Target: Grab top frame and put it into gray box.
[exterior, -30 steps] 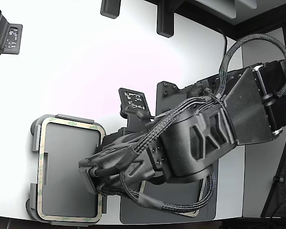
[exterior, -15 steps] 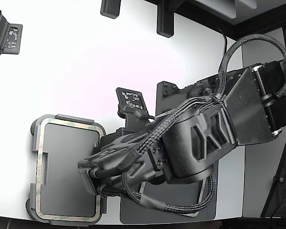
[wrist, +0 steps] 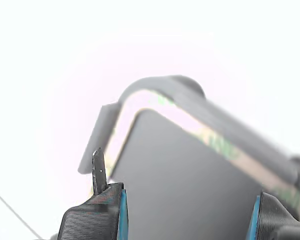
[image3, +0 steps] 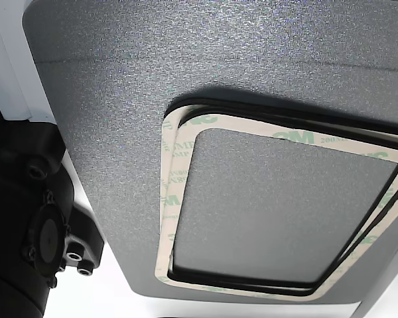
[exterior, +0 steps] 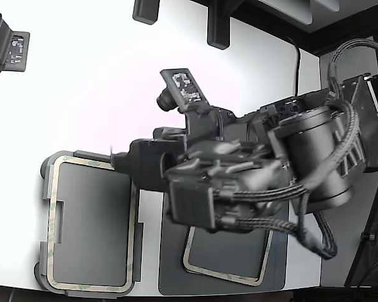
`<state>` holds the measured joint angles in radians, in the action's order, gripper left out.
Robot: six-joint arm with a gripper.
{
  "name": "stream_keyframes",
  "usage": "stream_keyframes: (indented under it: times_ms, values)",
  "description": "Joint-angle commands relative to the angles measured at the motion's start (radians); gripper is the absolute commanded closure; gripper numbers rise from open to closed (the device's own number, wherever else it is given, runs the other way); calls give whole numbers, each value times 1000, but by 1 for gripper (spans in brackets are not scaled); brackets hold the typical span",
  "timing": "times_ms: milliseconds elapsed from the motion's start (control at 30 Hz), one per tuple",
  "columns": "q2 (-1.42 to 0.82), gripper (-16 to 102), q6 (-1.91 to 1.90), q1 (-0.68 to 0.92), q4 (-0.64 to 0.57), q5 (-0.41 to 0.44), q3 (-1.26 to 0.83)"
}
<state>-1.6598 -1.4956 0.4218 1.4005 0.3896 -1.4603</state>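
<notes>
The gray box (exterior: 94, 155) lies at the exterior view's lower left. A cream frame (exterior: 50, 264) with green patches lies flat inside it. My gripper (exterior: 120, 163) hangs over the box's far-right corner, open and empty. In the wrist view the two fingertips (wrist: 97, 175) stand wide apart above a corner of the box (wrist: 230, 117) and the frame (wrist: 217, 142) in it, with nothing between them. A second like frame (exterior: 223, 275) lies on the darker gray mat (exterior: 176, 264), and the other view shows it (image3: 167, 199) on the mat (image3: 119, 79).
Black fixtures stand at the table's far edge (exterior: 217, 28) and at the exterior view's left (exterior: 6, 47). The arm's bulk (exterior: 302, 163) covers the mat's upper part. The white table's front edge runs just below the box and the mat.
The arm has lifted and shifted toward the box's far-right corner. The wrist has turned. The frame stays in the box, and the mat's frame now shows.
</notes>
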Motion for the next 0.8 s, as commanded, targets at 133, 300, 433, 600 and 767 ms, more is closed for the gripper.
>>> stream_keyframes:
  times_ms: [133,300,433,600,767]
  values:
    - [-472,-14,787,-167,-261,-37,-411]
    - [-699,-14,1129,-308,-376,-166,-638]
    - [-871,-14,1301,-419,-437,-265,-805]
    - [-1058,-14,1347,-469,-451,-299,-980]
    - [-1232,-14,1370,-471,-430,-302,-1123]
